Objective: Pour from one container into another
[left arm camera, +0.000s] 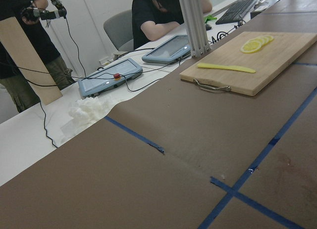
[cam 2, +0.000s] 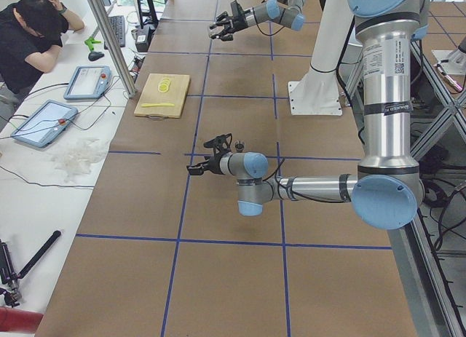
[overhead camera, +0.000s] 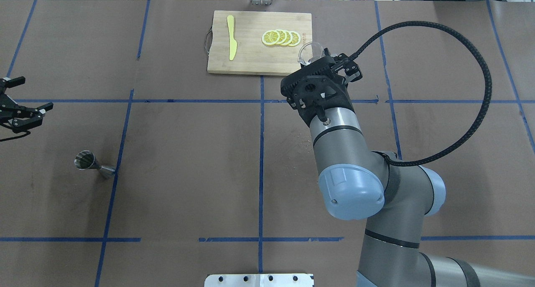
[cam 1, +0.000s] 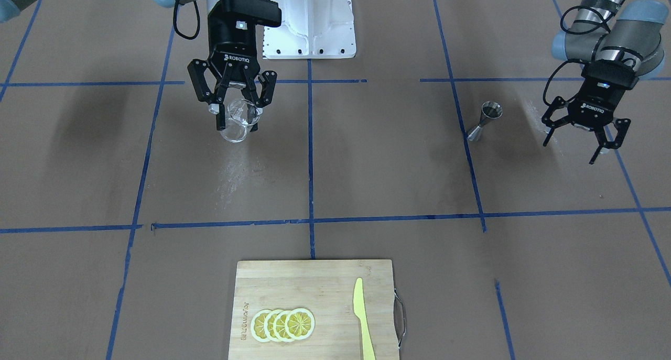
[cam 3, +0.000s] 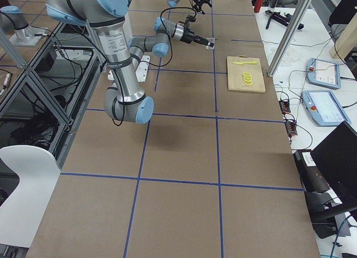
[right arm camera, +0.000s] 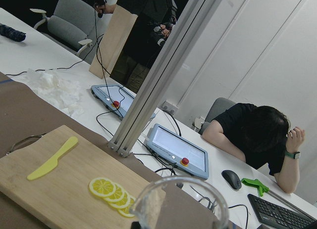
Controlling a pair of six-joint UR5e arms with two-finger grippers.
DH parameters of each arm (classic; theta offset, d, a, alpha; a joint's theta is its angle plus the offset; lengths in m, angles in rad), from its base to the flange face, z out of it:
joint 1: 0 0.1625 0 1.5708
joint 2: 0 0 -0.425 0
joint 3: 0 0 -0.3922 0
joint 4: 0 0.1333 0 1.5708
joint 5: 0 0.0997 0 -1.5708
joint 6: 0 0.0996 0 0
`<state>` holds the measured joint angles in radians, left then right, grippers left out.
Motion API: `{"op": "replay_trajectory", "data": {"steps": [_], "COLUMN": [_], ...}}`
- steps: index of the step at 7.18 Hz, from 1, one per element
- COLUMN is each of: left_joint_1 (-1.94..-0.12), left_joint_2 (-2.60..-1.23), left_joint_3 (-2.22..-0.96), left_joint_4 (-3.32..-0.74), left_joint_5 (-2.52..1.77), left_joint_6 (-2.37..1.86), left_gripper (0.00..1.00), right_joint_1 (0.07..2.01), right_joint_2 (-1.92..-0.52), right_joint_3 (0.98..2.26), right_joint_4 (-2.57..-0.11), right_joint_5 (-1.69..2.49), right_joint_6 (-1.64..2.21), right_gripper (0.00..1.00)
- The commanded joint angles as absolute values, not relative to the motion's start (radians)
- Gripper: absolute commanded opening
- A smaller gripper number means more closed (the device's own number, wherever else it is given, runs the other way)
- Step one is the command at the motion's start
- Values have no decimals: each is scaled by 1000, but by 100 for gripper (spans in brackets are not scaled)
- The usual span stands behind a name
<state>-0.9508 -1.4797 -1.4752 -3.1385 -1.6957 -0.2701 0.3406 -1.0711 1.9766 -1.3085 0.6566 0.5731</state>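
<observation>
My right gripper [cam 1: 238, 120] is shut on a clear glass beaker [cam 1: 240, 123] and holds it above the table; the overhead view shows the beaker [overhead camera: 310, 53] just past the cutting board's near right corner. Its rim [right arm camera: 181, 202] fills the bottom of the right wrist view. A small metal jigger [cam 1: 485, 121] stands upright on the table on the robot's left side, also seen as the jigger [overhead camera: 90, 163] from overhead. My left gripper [cam 1: 574, 148] hovers open and empty, a short way out from the jigger. The left gripper [overhead camera: 29, 95] sits at the overhead view's left edge.
A wooden cutting board [overhead camera: 250, 57] lies at the table's far edge with lemon slices [overhead camera: 281, 37] and a yellow knife [overhead camera: 231, 37]. The white robot base [cam 1: 310, 19] is at the near middle. A person [cam 2: 33, 35] sits at a side desk with control tablets [cam 2: 87, 82].
</observation>
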Motion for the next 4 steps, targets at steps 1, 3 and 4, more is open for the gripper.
{"op": "replay_trajectory", "data": {"steps": [1,3,4], "left_joint_1": [-1146,-1210,-1235], "left_joint_2": [-1534,-1552,-1534], "left_joint_3": [-1524,-1598,-1573], "left_joint_4": [-2803,-2540,-2533], "left_joint_5": [-1862,-1850,-1844], "left_joint_6": [-84,-22,-28], "left_gripper": [100,100,100], "right_joint_1": [341,341,341], "right_joint_2": [-1072,-1074,-1074], "right_joint_3": [1977,1977,1977], "right_joint_4": [-1308,-1308,-1308], "right_joint_5": [657,657,657], "right_joint_6": [574,574,575], "right_gripper": [0,0,0]}}
